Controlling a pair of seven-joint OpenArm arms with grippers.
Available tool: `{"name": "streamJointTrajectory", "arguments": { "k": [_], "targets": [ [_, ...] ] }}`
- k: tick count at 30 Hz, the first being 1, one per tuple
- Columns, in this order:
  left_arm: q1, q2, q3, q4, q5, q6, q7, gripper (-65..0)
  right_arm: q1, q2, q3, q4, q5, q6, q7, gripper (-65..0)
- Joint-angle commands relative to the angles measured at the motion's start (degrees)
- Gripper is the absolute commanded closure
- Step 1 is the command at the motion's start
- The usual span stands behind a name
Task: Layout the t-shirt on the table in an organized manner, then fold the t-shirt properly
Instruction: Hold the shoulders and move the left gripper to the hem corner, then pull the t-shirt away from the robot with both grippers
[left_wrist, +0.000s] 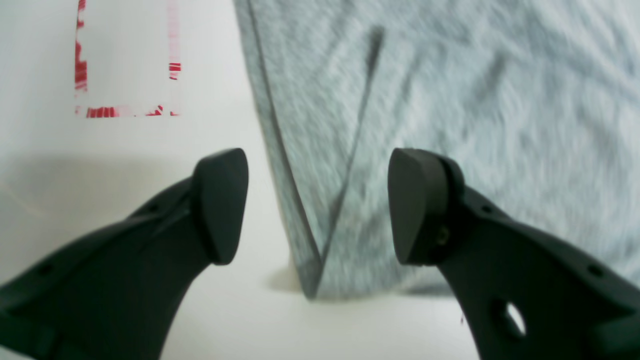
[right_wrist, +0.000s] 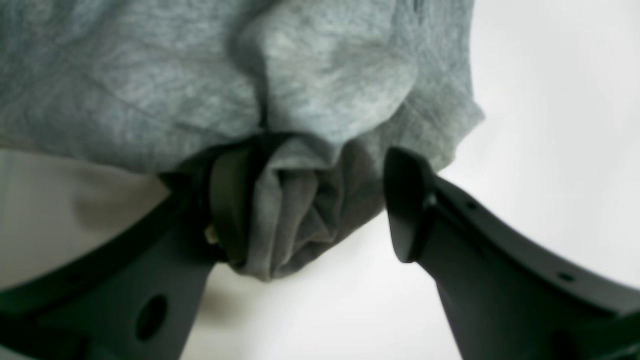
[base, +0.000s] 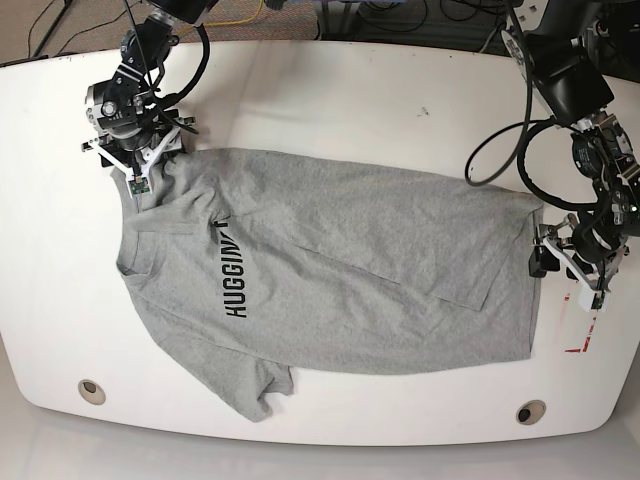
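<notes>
Presently, the scene is catalogued as follows.
T-shirt: spread flat across the middle of the table, collar at frame left, hem at frame right; part of the black lettering is hidden under a fold.
Left gripper: at the hem, right of the base view; jaws are parted wide, released, nothing between them.
Right gripper: at the upper-left sleeve; jaws are parted, a bunch of grey cloth lies against one finger, the other finger apart.
Red mark: seen beside the hem.
Grommets: set along the lower edge.
</notes>
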Motion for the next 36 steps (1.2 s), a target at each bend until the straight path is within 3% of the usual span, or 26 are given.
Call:
{"name": "streamJointTrajectory", "arguments": {
  "k": [1, 13, 19, 27, 36],
  "targets": [
    [-2.39, -0.88, -0.08, -0.72, -0.73, 0.05, -1.10, -41.4, 0.67, 0.23, 0.09, 2.51, -0.07, -0.05, 0.76, -37.6],
    [-0.36, -0.79, -0.08, -1.42, -0.73, 0.14, -1.19, -41.4, -2.32, 0.15, 0.18, 13.85, -0.34, -0.05, 0.58, -37.6],
    [1.57, -0.79, -0.08, -1.51, -0.82, 0.14, -1.80, -41.4, -1.96, 0.23, 0.18, 13.94, -0.34, -0.05, 0.58, -37.7],
    [4.29, -0.79, 4.14, -1.77, -0.73, 0.14, -8.66, -41.4, 0.58, 0.06, 0.18, 10.95, 0.19, -0.05, 0.58, -37.7],
    [4.91, -0.88, 6.42, -5.03, -0.73, 0.14, -9.27, -41.4, 2.34, 0.06, 0.18, 6.21, 0.28, -0.05, 0.67, -37.7]
  ]
}}
